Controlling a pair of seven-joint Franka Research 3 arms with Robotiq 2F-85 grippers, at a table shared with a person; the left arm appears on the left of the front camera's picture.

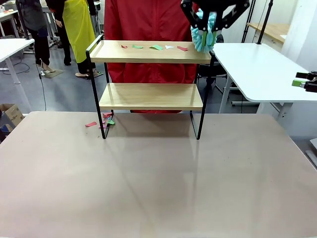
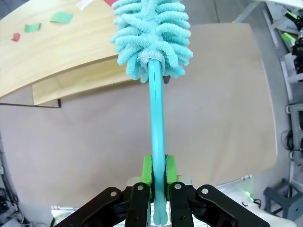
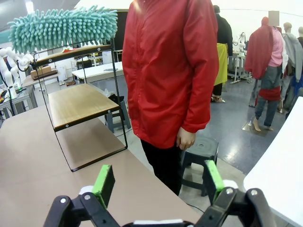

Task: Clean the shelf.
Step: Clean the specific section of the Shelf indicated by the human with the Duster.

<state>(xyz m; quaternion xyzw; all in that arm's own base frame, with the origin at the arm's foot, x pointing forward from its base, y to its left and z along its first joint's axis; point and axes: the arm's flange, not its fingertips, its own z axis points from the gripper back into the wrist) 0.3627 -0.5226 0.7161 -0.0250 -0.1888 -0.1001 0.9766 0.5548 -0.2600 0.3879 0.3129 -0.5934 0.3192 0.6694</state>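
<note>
**Duster held at the right end of the shelf's top board**

A few red and green paper bits (image 1: 101, 120) lie on the table (image 1: 158, 178) just beside the shelf's left front leg. The shelf (image 1: 151, 52) stands toward the far side of the table, near its middle, with a person (image 1: 148, 20) in a red jacket right behind it. On the shelf's top board, a row of red, green and white scraps (image 1: 156, 47) runs from left of centre toward the right end; the lower board looks bare.

Above the shelf's right end, the left end effector (image 1: 205, 30) points down, clenched on the handle of a turquoise duster (image 1: 204, 37). Its fluffy head hangs at the top board's right edge; whether it touches the board I cannot tell. In the left wrist view, the green pads (image 2: 147, 172) squeeze the handle from both sides.

Well to the right of the shelf, the right end effector (image 1: 303, 83) hangs released, its fingers spread wide with nothing between them.
</note>
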